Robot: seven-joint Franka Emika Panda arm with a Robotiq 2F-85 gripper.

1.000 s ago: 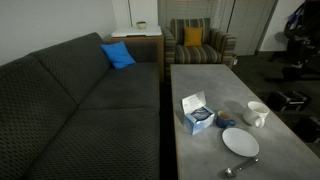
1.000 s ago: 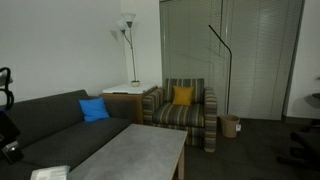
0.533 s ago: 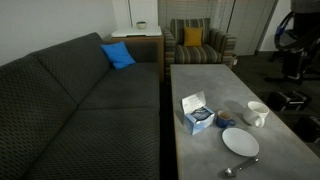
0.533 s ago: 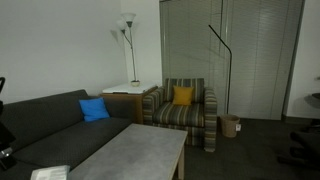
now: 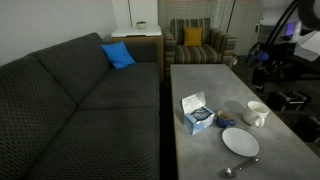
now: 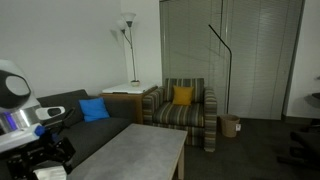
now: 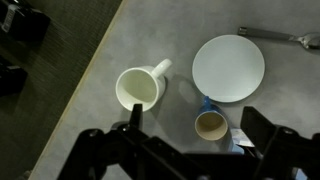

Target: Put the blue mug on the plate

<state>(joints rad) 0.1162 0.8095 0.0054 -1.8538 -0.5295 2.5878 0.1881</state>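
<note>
The blue mug [image 7: 211,124] stands upright on the grey table, small and dark blue with a pale inside. It is next to the plate [image 7: 229,68], a flat round white plate. In an exterior view the mug [image 5: 226,122] sits just behind the plate [image 5: 240,141]. My gripper [image 7: 194,112] is open and empty, well above the table, and in the wrist view the mug lies between its two dark fingers. The arm [image 5: 283,48] hangs over the table's far right side.
A larger white cup [image 7: 137,88] stands beside the mug; it also shows in an exterior view [image 5: 257,113]. A blue-and-white box [image 5: 197,112] and a spoon [image 5: 240,166] lie on the table [image 5: 200,85]. A dark sofa [image 5: 70,100] runs along the table. A striped armchair [image 5: 198,42] stands at its far end.
The arm has swung into view over the table in both exterior views. The mug, the cup, the plate and the box have not moved.
</note>
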